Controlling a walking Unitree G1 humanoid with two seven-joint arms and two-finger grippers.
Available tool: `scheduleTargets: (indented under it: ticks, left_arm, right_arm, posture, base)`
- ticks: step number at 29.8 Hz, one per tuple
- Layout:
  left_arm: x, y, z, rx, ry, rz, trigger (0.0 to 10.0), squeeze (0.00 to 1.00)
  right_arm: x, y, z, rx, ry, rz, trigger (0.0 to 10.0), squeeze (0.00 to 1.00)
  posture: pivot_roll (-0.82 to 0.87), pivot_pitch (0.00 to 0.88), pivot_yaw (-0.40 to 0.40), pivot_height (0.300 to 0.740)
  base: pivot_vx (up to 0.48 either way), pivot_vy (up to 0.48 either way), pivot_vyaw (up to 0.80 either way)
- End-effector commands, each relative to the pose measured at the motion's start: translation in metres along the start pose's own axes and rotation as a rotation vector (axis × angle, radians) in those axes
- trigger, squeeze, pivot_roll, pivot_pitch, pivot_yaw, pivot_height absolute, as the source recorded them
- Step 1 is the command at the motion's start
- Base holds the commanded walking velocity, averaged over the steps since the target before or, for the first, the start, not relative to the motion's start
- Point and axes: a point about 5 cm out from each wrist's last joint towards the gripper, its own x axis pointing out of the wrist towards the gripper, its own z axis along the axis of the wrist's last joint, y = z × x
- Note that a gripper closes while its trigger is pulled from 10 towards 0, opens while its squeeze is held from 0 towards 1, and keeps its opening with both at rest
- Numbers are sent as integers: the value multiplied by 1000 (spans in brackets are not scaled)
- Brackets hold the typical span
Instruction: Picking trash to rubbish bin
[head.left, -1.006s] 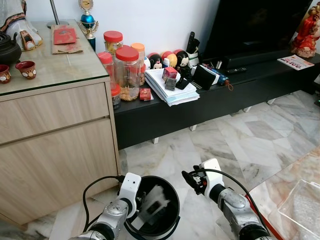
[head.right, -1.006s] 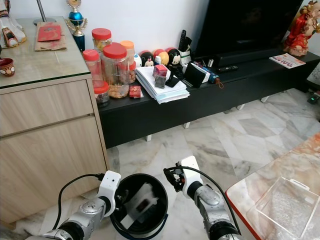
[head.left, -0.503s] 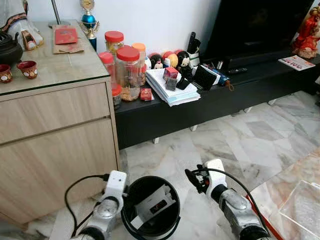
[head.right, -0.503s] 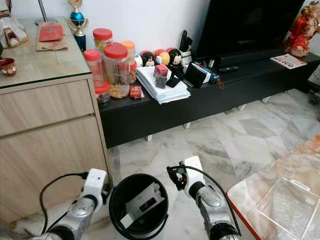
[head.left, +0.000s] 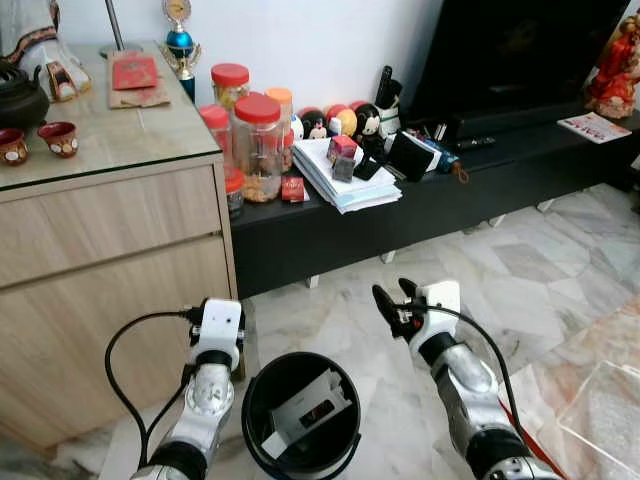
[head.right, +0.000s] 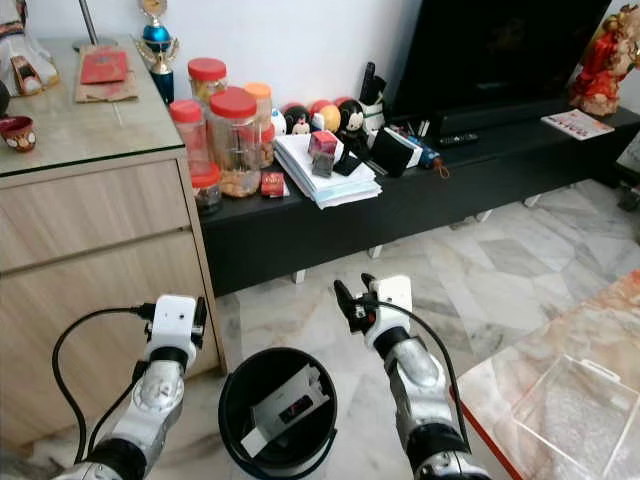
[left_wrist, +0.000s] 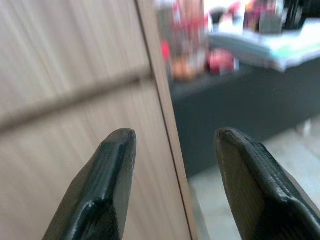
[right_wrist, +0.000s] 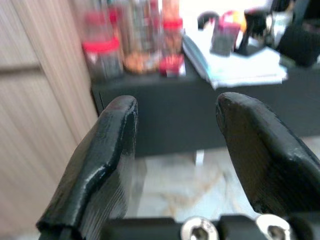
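While a white carton (head.left: 303, 412) lies inside the black rubbish bin (head.left: 258, 380) at 6 o'clock, left gripper (left_wrist: 175, 150) at 8 and right gripper (head.left: 392, 300) at 4 gape wide, empty; wrist views reveal finger gaps, blurred jars (right_wrist: 132, 30).

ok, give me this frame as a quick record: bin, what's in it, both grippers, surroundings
bin: black round rubbish bin on the marble floor, between the two arms
contents: white flat piece of trash with a dark patch, lying tilted inside
left gripper: fingers open, empty, raised beside the wooden cabinet, left of the bin
right gripper: fingers open, empty, raised right of the bin, pointing toward the black TV bench
bench items: red-lidded jars, stack of papers
status: trash in bin, both grippers free
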Motion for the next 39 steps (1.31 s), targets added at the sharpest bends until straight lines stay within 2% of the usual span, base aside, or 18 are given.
scheduleTargets:
  ticks: [1, 4, 10, 28, 39]
  left_arm:
    - [5, -4, 13, 11, -73, -8, 10000, 0]
    - [8, -11, 26, 41, -145, -46, 10000, 0]
    - [8, -14, 35, 82, -207, -50, 10000, 0]
    - [12, -11, 41, 91, -227, -29, 10000, 0]
    - [12, -13, 42, 94, -228, -36, 10000, 0]
  right_arm:
    - [5, -4, 13, -7, -63, -21, 10000, 0]
    - [6, -3, 16, -8, -80, -21, 10000, 0]
    - [6, -6, 19, -4, -100, -57, 10000, 0]
    - [10, -3, 23, -1, -115, -59, 10000, 0]
    - [10, -5, 23, -1, -112, -62, 10000, 0]
  posture:
    - [185, 0, -127, 740]
    - [185, 0, -126, 740]
    - [179, 0, -125, 740]
    - [179, 0, -123, 740]
    - [186, 0, -118, 740]
  base:
    - [0, 0, 0]
    - [0, 0, 0]
    - [0, 0, 0]
    - [0, 0, 0]
    - [-243, 0, 0]
